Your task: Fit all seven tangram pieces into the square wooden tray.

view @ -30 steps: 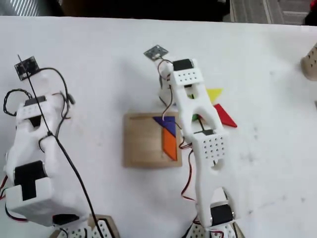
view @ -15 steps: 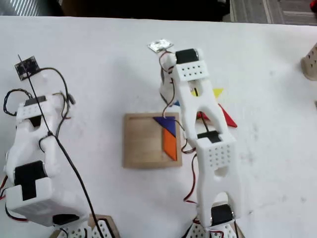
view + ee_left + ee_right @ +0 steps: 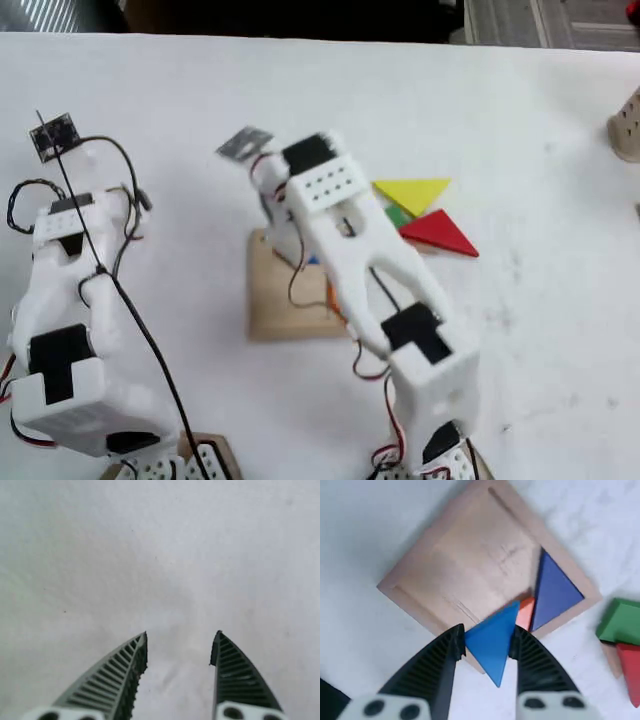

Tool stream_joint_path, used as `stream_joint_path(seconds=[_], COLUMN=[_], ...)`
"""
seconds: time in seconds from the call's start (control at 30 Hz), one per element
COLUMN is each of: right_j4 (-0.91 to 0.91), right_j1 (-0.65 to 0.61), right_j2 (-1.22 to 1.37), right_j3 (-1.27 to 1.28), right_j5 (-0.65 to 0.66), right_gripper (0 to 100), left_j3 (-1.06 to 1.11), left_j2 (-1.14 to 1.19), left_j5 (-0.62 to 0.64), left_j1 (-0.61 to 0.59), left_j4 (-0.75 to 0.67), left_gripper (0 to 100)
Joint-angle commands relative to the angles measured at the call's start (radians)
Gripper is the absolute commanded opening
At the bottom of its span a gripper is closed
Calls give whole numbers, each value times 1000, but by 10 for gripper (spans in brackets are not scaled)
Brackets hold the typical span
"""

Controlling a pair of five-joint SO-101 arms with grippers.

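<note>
So the right fingers (image 3: 435,665) are pinching a light blue triangle (image 3: 493,641) by two of its sides, closed in just far enough to grip it. We see it over one edge of the wooden tray (image 3: 465,570), but we can't tell whether it touches the wood. Inside the tray, a dark blue triangle (image 3: 555,590) sits in a corner with an orange piece (image 3: 525,616) right up against it. Off the tray, a green piece (image 3: 620,622) touches a red triangle (image 3: 630,665). From the high view those two are bunched with a yellow triangle (image 3: 410,190), just beside the tray on the white desk (image 3: 500,100), and the right arm (image 3: 370,270) stretches across the tray.

The left fingers (image 3: 120,672) are partly open with nothing between them, just plain desk underneath. The left arm (image 3: 60,300) sits well apart from the tray.

Beyond the desk's far edge we get a dark strip of room, and a tan perforated thing (image 3: 627,125) pokes in at the desk's edge.
</note>
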Motion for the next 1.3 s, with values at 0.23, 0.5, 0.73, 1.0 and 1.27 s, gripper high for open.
stream_joint_path(seconds=[0.23,0.5,0.73,1.0,1.27], right_j4=[-331,-375,-328,-153,-223], right_j1=[-111,-139,-136,-101,151], right_j2=[-97,-68,-67,-309,-550], right_j3=[284,292,285,307,563], right_j5=[121,178,219,213,212], right_gripper=[62,111,257,165,27], left_j3=[-52,-52,-52,-52,-32], left_j2=[-4,-4,-4,-4,-12], left_j5=[6,6,6,6,-2], left_j1=[4,4,4,10,58], left_j4=[8,8,8,11,18], left_gripper=[221,221,221,218,64])
